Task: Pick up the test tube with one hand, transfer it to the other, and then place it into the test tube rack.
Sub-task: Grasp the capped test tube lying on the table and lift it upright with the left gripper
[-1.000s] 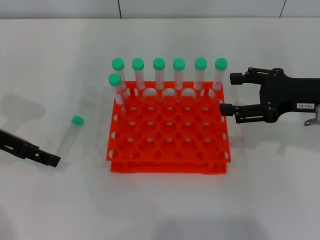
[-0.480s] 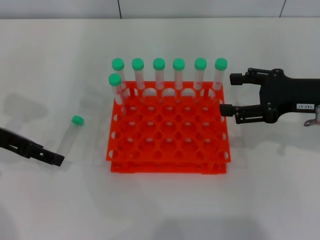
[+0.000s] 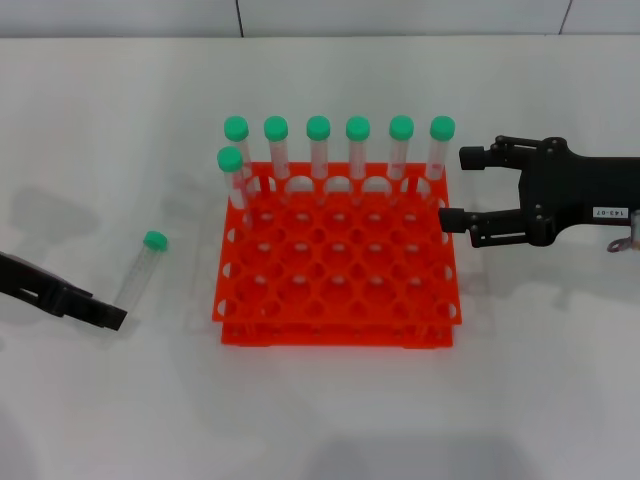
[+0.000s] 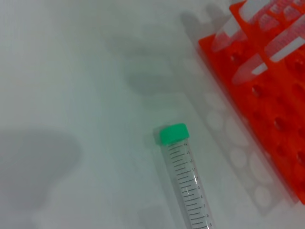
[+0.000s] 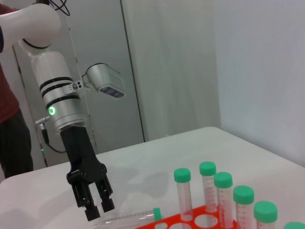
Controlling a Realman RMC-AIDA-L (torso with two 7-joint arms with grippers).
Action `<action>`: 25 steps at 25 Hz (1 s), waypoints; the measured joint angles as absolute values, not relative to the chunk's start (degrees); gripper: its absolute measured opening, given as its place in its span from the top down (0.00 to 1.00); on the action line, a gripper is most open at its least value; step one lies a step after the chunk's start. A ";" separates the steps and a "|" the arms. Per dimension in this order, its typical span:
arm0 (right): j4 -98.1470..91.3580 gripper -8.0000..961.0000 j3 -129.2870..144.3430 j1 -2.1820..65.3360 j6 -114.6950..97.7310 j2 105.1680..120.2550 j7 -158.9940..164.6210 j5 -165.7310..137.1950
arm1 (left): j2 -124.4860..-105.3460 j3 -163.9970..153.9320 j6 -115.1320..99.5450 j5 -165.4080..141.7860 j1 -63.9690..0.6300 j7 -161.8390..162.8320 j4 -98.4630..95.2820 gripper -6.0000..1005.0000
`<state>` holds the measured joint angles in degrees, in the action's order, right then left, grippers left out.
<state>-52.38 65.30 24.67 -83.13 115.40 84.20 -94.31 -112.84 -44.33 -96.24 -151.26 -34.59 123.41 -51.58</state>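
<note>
A clear test tube with a green cap (image 3: 140, 268) lies on the white table, left of the rack. It also shows in the left wrist view (image 4: 186, 186) and the right wrist view (image 5: 126, 218). My left gripper (image 3: 108, 316) is low over the table, just beside the tube's bottom end, fingers apart and empty; it also shows in the right wrist view (image 5: 100, 208). The orange-red rack (image 3: 335, 300) holds several capped tubes (image 3: 318, 150) along its back. My right gripper (image 3: 458, 188), with a white label, is open and empty beside the rack's back right corner.
The rack's edge (image 4: 281, 119) with tube bottoms shows in the left wrist view. Bare white table lies in front of the rack and around the loose tube. A wall runs behind the table.
My left gripper has crept slightly to the right, toward the lying tube's bottom end. The tube, the rack and the right gripper have not moved.
</note>
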 joint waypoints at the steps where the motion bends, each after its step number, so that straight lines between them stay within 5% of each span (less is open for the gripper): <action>1: -52.38 0.10 65.30 24.68 -83.10 115.40 84.20 -94.31 | -112.88 -44.57 -96.17 -151.25 -34.66 123.41 -51.59 0.24; 6: -52.26 0.10 65.30 24.74 -83.00 115.40 84.20 -94.31 | -113.38 -46.25 -94.62 -151.66 -36.18 123.50 -49.81 0.33; 25: -51.94 0.10 65.30 24.94 -82.61 115.40 84.20 -94.31 | -113.24 -48.06 -93.20 -151.99 -37.53 123.67 -47.99 0.33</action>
